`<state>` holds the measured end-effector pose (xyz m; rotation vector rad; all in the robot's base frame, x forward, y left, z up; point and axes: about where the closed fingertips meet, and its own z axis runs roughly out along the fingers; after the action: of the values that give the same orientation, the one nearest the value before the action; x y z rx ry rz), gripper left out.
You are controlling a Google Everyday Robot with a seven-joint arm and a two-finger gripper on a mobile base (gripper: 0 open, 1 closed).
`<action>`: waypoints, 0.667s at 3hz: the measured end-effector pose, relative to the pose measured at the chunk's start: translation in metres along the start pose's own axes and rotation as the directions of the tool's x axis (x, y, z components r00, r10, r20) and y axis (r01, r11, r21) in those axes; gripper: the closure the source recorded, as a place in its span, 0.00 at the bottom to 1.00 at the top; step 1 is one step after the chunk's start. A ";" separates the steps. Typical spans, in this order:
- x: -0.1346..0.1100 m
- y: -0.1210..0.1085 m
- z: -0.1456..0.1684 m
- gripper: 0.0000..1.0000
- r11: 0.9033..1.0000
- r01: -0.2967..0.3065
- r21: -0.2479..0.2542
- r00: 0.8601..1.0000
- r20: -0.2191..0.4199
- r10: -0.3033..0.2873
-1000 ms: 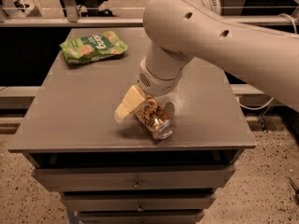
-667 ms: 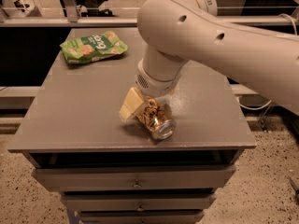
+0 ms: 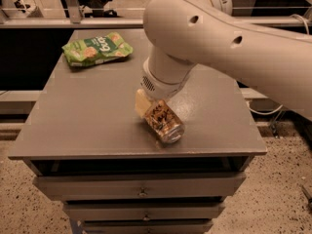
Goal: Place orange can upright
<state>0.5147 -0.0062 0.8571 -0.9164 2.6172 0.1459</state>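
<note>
Orange can (image 3: 165, 122) is seen tilted near the counter (image 3: 87, 126) front edge, silver end facing outward. Pincer (image 3: 152, 109) is closing around its upper body. Can is judged light, rigid, thin-walled and slick, easily dented. It is best gripped across mid-body. Green snack bag (image 3: 96, 48) is seen far back.

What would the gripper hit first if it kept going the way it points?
The gripper, closing on the tilted can, points down and forward; the can's silver end would likely meet the table first.
</note>
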 end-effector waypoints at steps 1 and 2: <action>-0.012 -0.001 -0.017 0.89 0.998 0.055 0.010 0.996 0.075 -0.056; -0.032 -0.003 -0.036 1.00 0.993 0.122 -0.007 0.977 0.178 -0.118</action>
<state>0.5288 0.0027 0.9027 -1.0161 2.3945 0.2103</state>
